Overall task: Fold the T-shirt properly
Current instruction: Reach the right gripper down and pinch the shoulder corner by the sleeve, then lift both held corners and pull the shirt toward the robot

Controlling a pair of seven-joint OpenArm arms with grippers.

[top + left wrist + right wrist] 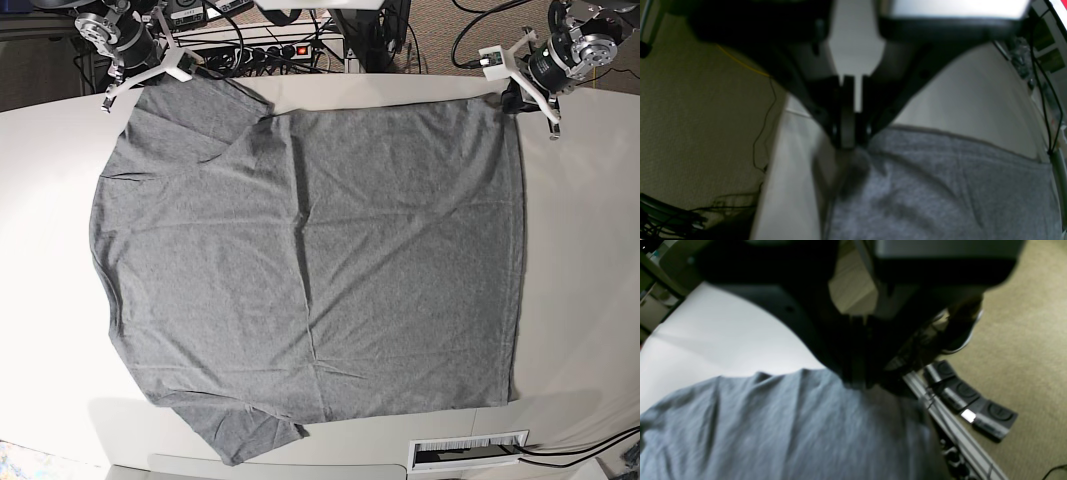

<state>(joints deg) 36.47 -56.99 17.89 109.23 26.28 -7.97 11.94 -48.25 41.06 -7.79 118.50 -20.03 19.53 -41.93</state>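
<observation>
The heather-grey T-shirt lies spread flat on the white table, with a sleeve at the far left and another at the near left. My left gripper is at the shirt's far right corner. In the left wrist view it is shut, with bunched grey fabric under its tips. My right gripper is at the far left sleeve corner. In the right wrist view it is shut at the shirt's edge.
A power strip and cables lie behind the table's far edge. A white slotted plate sits at the near edge. Black foot pedals and a metal rail are on the carpet beside the table. A thin cable hangs at the table's side.
</observation>
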